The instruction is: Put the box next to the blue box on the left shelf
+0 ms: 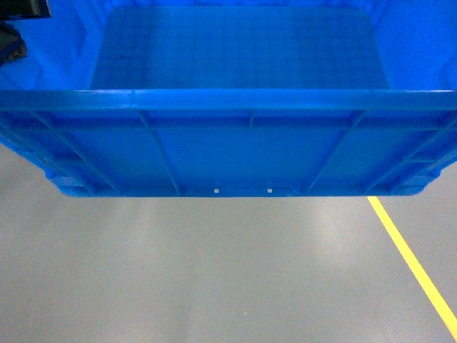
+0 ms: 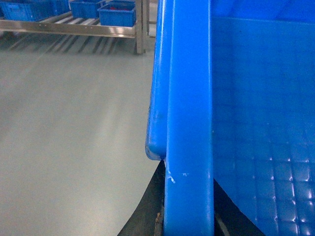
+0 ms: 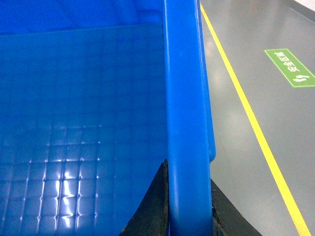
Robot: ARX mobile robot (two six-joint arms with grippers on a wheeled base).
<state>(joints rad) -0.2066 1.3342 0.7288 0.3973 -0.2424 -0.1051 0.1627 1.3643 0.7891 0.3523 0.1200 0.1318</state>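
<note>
We carry the box (image 1: 243, 143) off the grey floor (image 1: 214, 271), its gridded inside facing up. Our left hand (image 2: 189, 223) is clamped on the box's left rim, one dark finger on each side of it; our right hand (image 3: 189, 216) grips the right rim the same way. A yellow line (image 3: 246, 113) runs along the floor to our right, beside a green floor sign (image 3: 290, 68). Far off to the left stands the left shelf (image 2: 74, 28), already carrying small blue boxes (image 2: 117, 14).
</note>
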